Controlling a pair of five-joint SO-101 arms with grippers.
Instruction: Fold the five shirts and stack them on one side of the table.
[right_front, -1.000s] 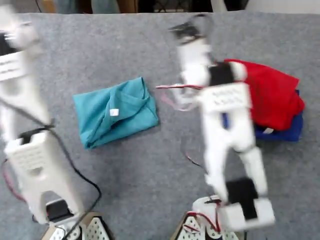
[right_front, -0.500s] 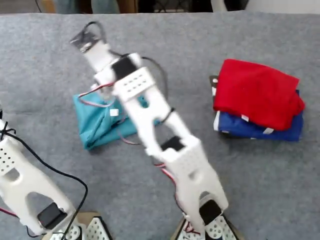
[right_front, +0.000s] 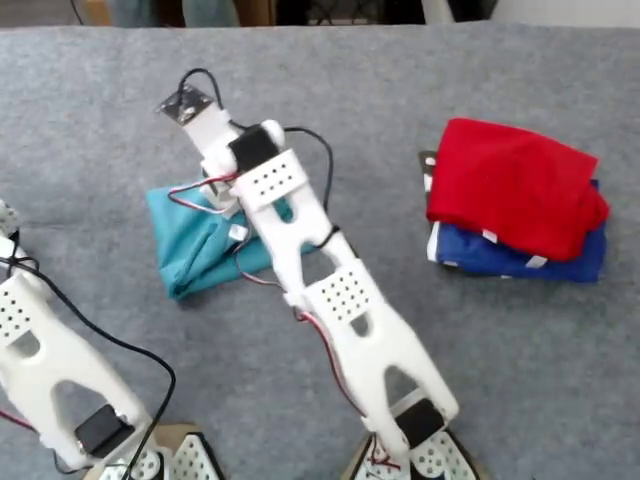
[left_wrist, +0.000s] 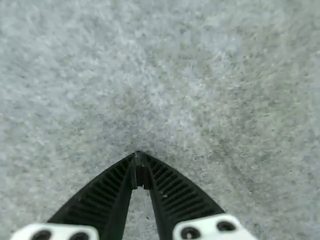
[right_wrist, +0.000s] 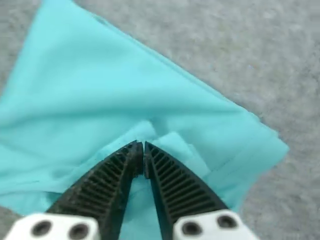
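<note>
Folded teal shirt (right_front: 195, 250) lies apart from red shirt (right_front: 515, 185) atop blue shirt (right_front: 500, 256).

You're at a robot test bench, in a lab or hobby workshop by the look of it. The counter (right_front: 540, 380) is covered in grey felt. The white plastic right arm (right_front: 330, 300) and left arm (right_front: 50, 360) are mounted at its near edge, with a loose black cable (right_front: 326, 170) exposed. Wooden furniture (right_front: 255, 10) stands beyond the far edge.

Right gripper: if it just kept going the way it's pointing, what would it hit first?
The folded teal shirt. The right gripper points at the shirt's middle with its jaws closed, so it would most likely press into the fabric first. How close the tips already are is hard to judge.
</note>
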